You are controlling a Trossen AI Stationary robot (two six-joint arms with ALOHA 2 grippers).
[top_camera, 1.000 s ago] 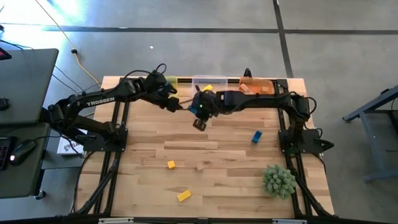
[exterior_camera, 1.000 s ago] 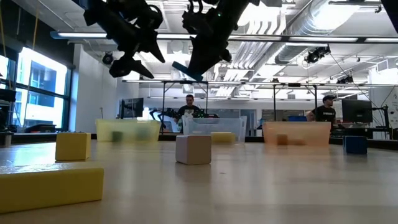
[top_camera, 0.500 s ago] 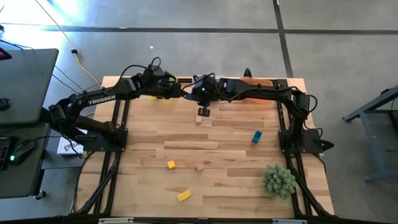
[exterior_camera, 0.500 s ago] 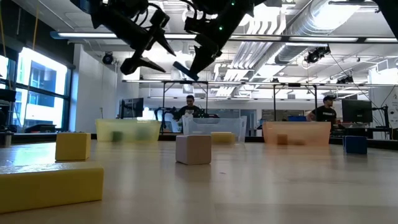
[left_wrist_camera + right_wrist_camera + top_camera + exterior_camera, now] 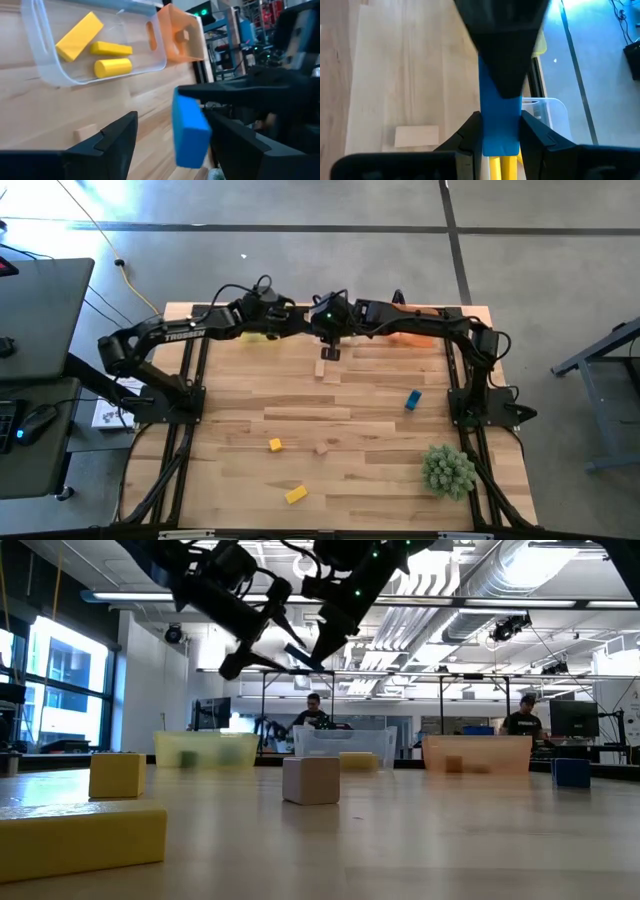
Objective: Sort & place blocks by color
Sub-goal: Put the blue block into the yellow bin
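A blue block [image 5: 190, 132] hangs in the air over the table's far middle, seen also in the low view [image 5: 297, 655]. My right gripper [image 5: 500, 136] is shut on it [image 5: 328, 345]. My left gripper [image 5: 172, 122] is open and has come in from the left [image 5: 300, 328]. Its fingers stand on either side of the block without touching it. Other blocks rest flat on the table: a plain bar [image 5: 325, 368], a blue one [image 5: 412, 399], a yellow cube [image 5: 274, 444], a plain cube [image 5: 322, 448] and a yellow bar [image 5: 295, 494]. My right gripper pinches the blue block's near end [image 5: 499, 145] between its two fingers [image 5: 470, 132]. It comes from the table's right, slanting downward. The block sticks out past the fingertips, lifted clear of the table. One finger of the left gripper [image 5: 505, 50] hides its far end.
Three bins line the far edge: a yellow bin [image 5: 262, 310], a clear bin [image 5: 45, 60] holding yellow blocks [image 5: 79, 36], and an orange bin [image 5: 192, 30] with a plain block inside. The spiky green plant ball [image 5: 448, 470] sits at the near right. People stand in the room beyond.
My right gripper has carried the blue block up and toward the far edge, away from the plain bar. My left gripper has swung toward the table's right until its open fingers stand around the block.
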